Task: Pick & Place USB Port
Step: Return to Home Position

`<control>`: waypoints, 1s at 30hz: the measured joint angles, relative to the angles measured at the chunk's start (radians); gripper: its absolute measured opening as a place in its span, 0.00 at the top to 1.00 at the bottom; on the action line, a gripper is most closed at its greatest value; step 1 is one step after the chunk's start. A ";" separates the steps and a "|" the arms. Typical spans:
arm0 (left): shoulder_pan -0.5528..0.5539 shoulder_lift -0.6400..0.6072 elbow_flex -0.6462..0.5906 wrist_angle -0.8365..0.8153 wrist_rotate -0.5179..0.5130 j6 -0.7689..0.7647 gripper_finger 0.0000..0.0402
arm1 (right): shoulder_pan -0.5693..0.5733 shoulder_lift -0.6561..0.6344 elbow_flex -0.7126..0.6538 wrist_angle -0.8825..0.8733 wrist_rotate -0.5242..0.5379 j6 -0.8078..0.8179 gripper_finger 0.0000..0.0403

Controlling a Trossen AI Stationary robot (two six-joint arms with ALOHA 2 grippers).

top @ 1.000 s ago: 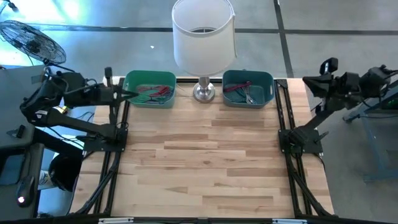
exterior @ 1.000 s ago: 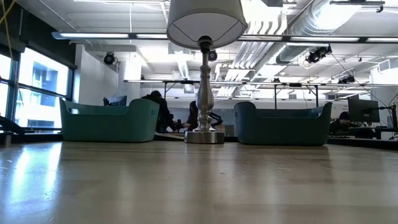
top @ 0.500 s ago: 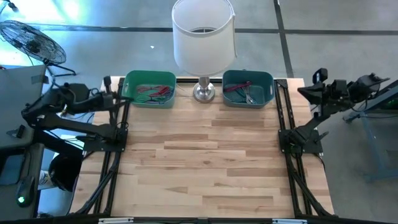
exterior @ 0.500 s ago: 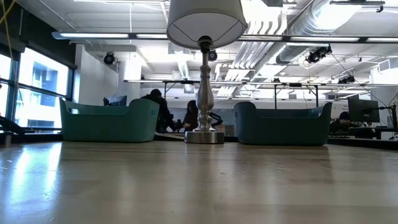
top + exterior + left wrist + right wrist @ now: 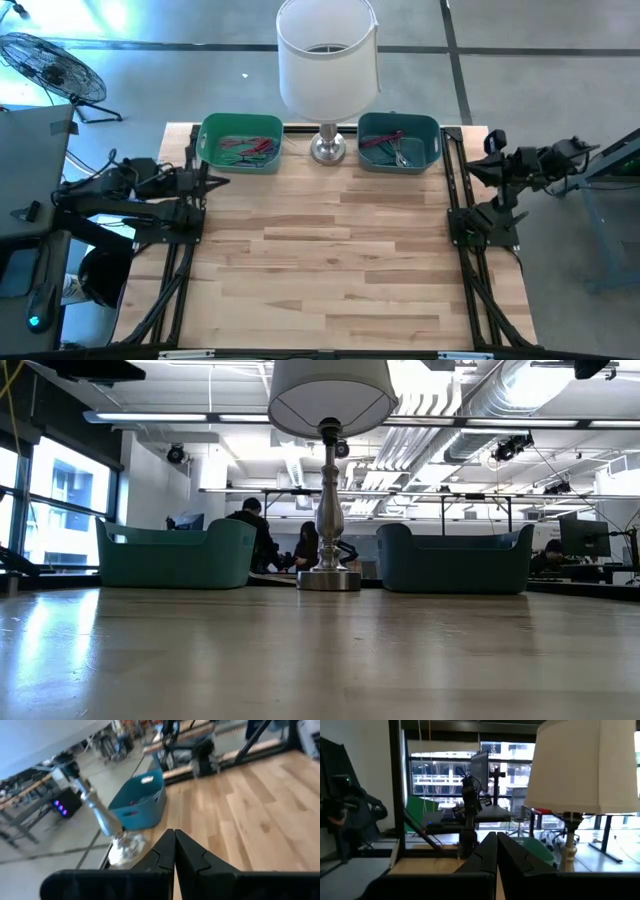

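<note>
Two bins stand at the table's far edge, a green one (image 5: 240, 143) on the left and a teal one (image 5: 398, 141) on the right, each holding small red and grey items. Which of these is the USB port cannot be told. My left gripper (image 5: 216, 180) hangs shut over the table's left rail, just near of the green bin, and holds nothing. My right gripper (image 5: 480, 163) hangs shut over the right rail, beside the teal bin, and holds nothing. In each wrist view the two fingers meet with no gap, the left (image 5: 174, 840) and the right (image 5: 496, 842).
A lamp with a white shade (image 5: 327, 55) and a metal base (image 5: 327, 149) stands between the bins at the far edge. Black rails (image 5: 185, 250) run along the table's left and right sides. People sit at desks in the room behind the table (image 5: 255, 535).
Both arms have folded down toward their bases. My left gripper has sunk from beside the green bin and drawn toward the near edge. My right gripper has sunk and come in toward the table's right rail. Both have stayed shut.
</note>
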 joint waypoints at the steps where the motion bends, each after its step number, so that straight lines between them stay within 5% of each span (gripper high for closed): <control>1: 0.000 -0.012 -0.023 0.032 0.011 0.000 1.00 | 0.000 -0.001 -0.005 0.005 -0.007 0.009 1.00; 10: 0.000 -0.042 -0.224 0.270 0.144 0.007 1.00 | 0.000 -0.002 -0.090 0.102 0.003 0.049 1.00; 30: 0.000 -0.047 -0.488 0.551 0.236 0.007 1.00 | 0.000 -0.001 -0.335 0.406 0.037 0.079 1.00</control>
